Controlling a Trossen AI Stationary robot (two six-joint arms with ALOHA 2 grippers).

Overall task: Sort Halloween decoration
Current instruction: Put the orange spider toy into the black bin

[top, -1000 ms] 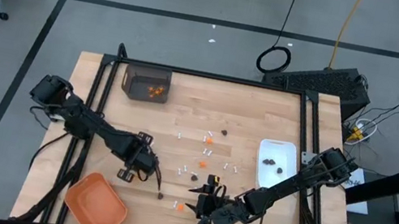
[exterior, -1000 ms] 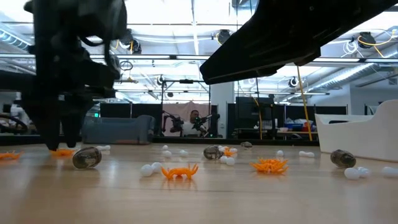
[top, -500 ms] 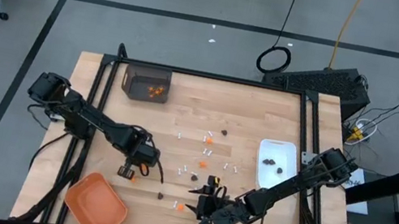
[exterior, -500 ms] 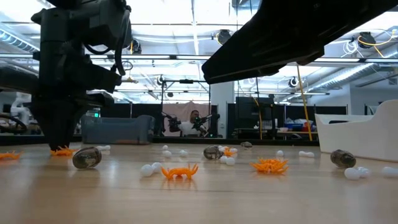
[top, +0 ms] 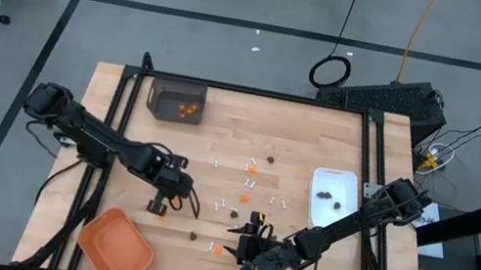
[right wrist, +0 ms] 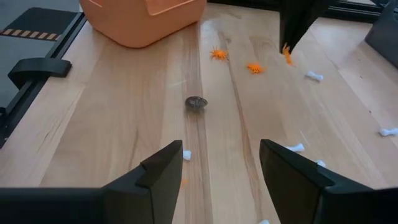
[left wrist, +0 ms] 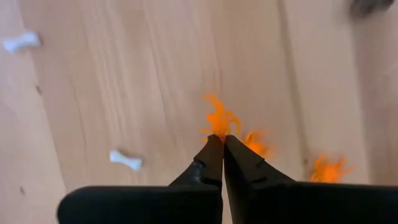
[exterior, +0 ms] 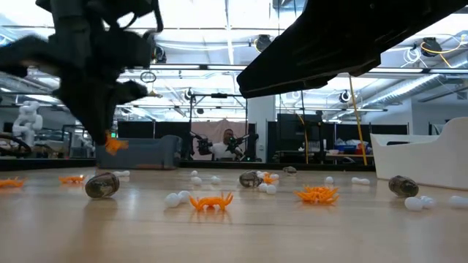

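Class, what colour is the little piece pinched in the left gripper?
Orange; the left wrist view shows it best.

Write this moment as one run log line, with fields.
left gripper: shut on orange bit, lifted off table | right gripper: open, low over table | orange tray: empty

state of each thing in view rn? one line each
left gripper: shut on orange bit, lifted off table
right gripper: open, empty, low over table
orange tray: upright, looks empty
white dish: holds dark bits
dark bin: holds orange bits
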